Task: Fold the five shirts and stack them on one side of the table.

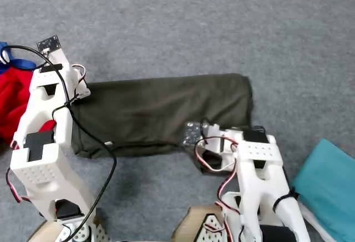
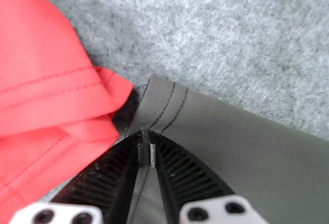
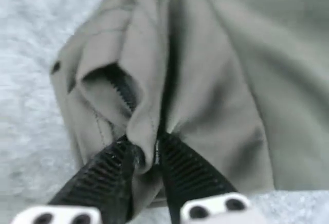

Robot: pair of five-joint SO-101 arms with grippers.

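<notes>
Both jaws are clamped on the olive shirt (image 1: 166, 111). High view: it lies as a long band on the table (image 1: 166, 25), left arm (image 1: 47, 120) at its left end, right arm (image 1: 252, 159) at its near right edge, a red shirt (image 1: 14, 103) just beside the left end. Left wrist view: hemmed corner held. Right wrist view: a bunched fold held. Recommended: keep the left end still and fold the near right edge back onto the band.

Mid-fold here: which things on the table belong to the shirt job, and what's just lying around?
Part of the job:
olive shirt, pinched by the left gripper and the right gripper
red shirt
teal shirt
blue cloth beside the red one, possibly a shirt

Just there:
grey table cover
black cable along the left arm
</notes>
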